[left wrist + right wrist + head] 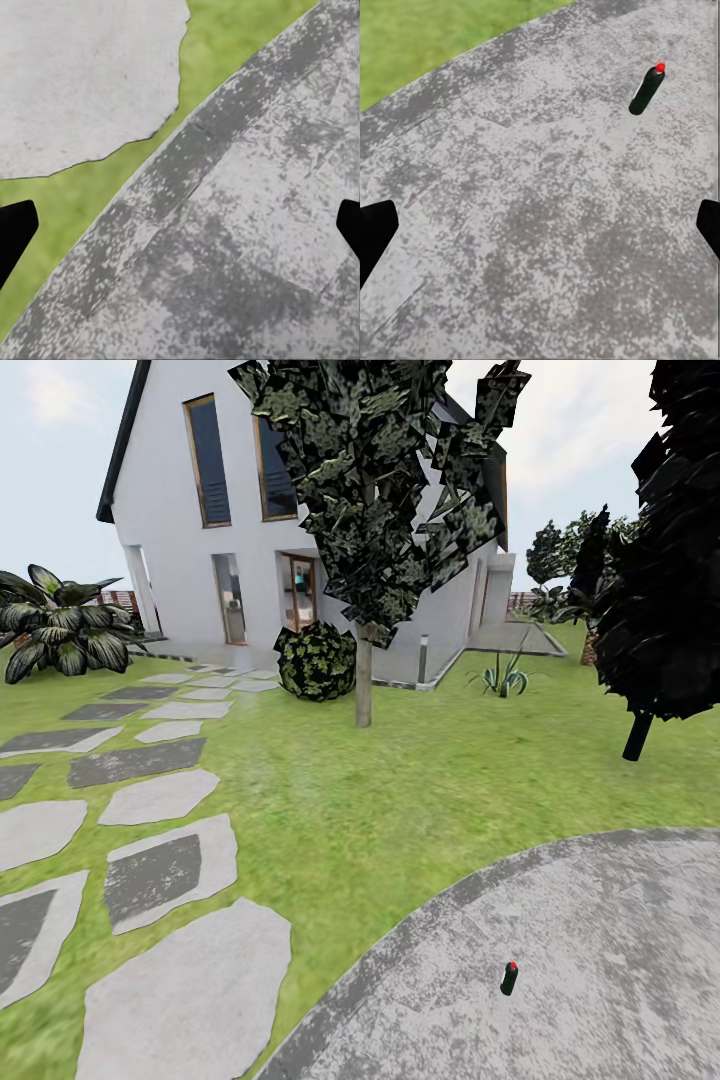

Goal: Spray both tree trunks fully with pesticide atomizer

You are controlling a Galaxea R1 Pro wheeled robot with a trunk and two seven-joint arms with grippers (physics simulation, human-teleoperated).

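Grey stone floor (600, 920), atomizer (509, 978) upright, lawn (400, 780) beyond

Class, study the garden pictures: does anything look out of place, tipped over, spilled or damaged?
One thing stands out: the pesticide atomizer stands alone on the grey stone floor, an unusual spot for a spray bottle. It looks upright, red top up, with no spill around it. Nothing looks damaged.

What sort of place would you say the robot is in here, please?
A house's garden, it seems: a green lawn with stepping stones, a white house behind a tree, and curved grey stone paving where a small atomizer stands.
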